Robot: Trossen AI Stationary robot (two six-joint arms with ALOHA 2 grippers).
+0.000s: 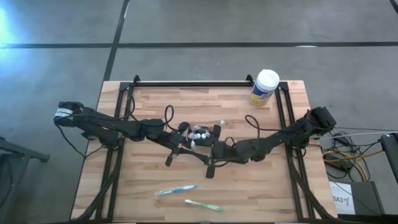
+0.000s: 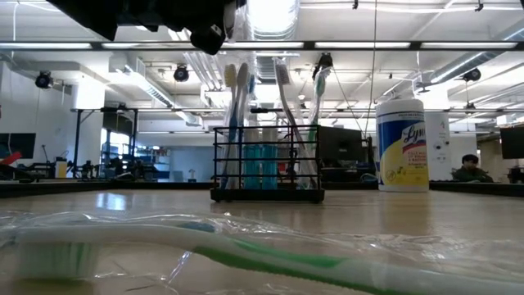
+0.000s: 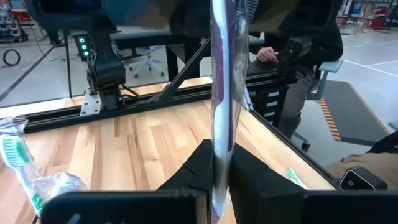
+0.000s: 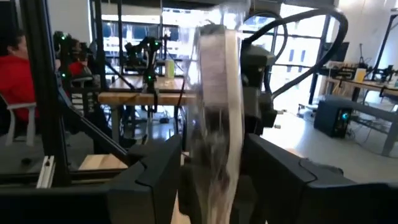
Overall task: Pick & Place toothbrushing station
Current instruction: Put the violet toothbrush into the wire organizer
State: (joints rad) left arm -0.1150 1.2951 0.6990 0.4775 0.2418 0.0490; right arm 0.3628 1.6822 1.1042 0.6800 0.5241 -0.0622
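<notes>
— While both arms crowd mid-counter, what's hidden?
— Much of the small black mesh holder box (image 1: 200, 134). Left claw (image 3: 214, 171) pinches a wrapped toothbrush (image 3: 222, 93); right claw (image 4: 214, 180) is closing on the same clear-wrapped one (image 4: 214, 106).

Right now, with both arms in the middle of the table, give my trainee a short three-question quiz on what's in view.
1. True or false: the yellow canister stands apart from the black holder.
2. How many toothbrushes lie flat near the table's front edge? A one, B two, C four.
3. Fill in: next to the right gripper, the left gripper is shut on a wrapped ____.

Key: 1 true. 2 B, the blue toothbrush and the green toothbrush. 3 toothbrush.
</notes>
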